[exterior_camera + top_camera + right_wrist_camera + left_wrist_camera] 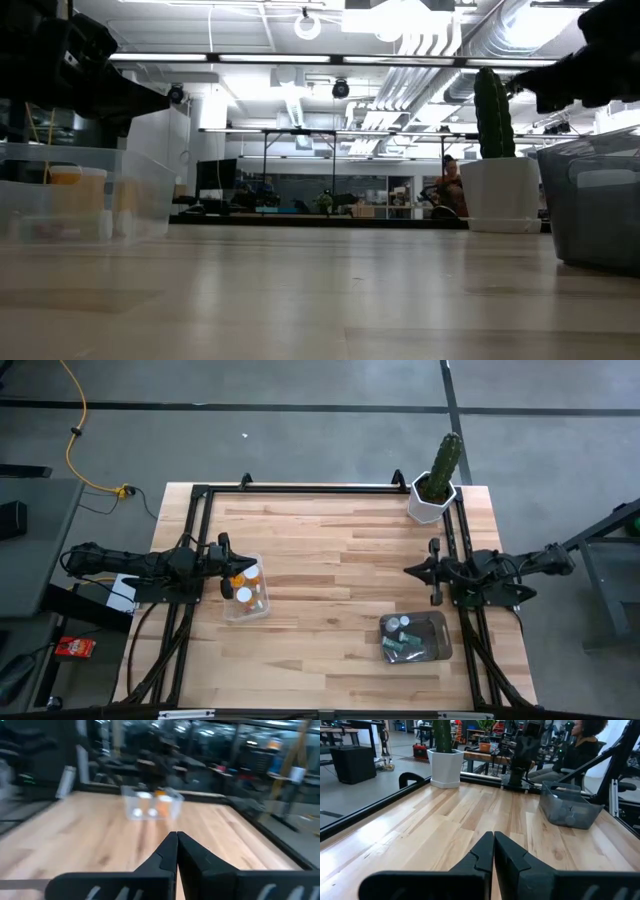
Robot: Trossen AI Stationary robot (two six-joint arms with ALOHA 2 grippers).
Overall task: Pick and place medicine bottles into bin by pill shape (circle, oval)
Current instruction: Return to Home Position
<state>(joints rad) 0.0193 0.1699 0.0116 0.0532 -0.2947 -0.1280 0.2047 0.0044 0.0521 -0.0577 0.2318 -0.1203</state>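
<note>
A clear bin (246,590) at the table's left holds orange medicine bottles with white caps (243,594); it also shows in the right wrist view (152,806). A dark grey bin (415,637) at the right holds pale bottles (400,626); it shows in the left wrist view (568,806). My left gripper (224,550) is shut and empty at the clear bin's far left corner. My right gripper (434,572) is shut and empty, on the far side of the grey bin.
A white pot with a green cactus (435,485) stands at the far right corner. A black frame (300,488) runs along the table's edges. The wooden table top (330,580) lies bare between the two bins. A person (580,747) sits beyond the table.
</note>
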